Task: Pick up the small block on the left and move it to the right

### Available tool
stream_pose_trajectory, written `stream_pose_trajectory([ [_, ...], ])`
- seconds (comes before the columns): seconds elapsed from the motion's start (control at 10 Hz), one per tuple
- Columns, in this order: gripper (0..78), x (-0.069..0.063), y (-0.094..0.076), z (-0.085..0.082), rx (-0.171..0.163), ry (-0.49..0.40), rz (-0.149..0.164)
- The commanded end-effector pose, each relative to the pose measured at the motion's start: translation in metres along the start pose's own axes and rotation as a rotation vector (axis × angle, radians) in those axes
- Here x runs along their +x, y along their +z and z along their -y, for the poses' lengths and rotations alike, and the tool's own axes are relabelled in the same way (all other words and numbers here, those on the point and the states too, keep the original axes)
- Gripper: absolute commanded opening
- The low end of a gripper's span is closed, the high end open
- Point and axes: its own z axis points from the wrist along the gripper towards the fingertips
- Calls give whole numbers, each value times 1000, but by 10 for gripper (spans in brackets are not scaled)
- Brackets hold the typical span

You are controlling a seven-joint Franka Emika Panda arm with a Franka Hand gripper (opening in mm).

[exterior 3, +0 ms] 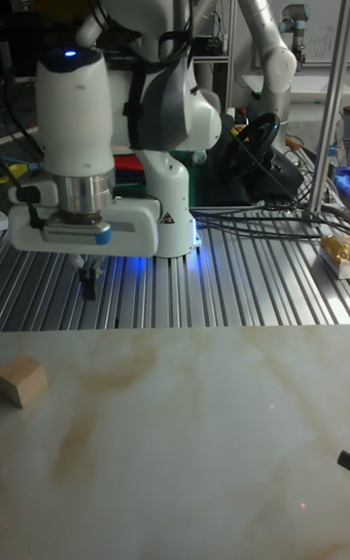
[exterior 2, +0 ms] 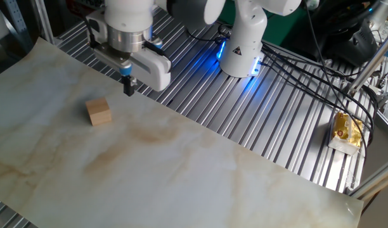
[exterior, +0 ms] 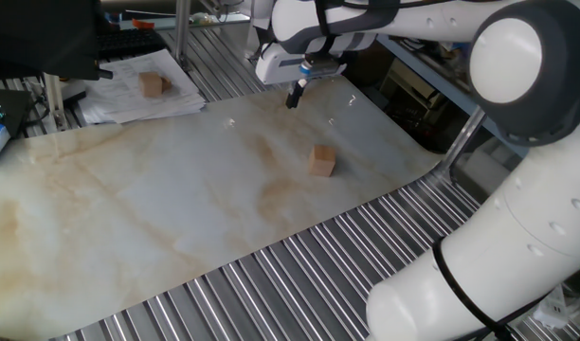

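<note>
Fingers together, the robot's two-finger gripper [exterior 2: 127, 87] hovers empty, apart from the small light-tan wooden cube [exterior 2: 99, 112]; light and rigid, it likely suits pinching across opposite flat faces.

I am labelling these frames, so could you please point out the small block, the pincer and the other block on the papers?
small block [exterior: 322, 160], one fixed view, its front face.
pincer [exterior 2: 127, 88], the other fixed view, at its fingertips.
other block [exterior: 154, 85], one fixed view, its front face.
</note>
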Motion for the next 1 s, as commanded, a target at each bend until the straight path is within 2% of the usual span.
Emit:
stream_pose_trajectory([
  [0.1,0,-6,2,16,3,-18,1],
  [0.5,0,-7,14,41,11,-5,5],
  [0.6,0,-8,16,54,10,-12,2],
  [0.7,0,-9,17,54,10,-12,1],
  [0.9,0,-16,21,76,11,-6,-4],
  [1.0,0,-17,21,79,11,-3,-4],
])
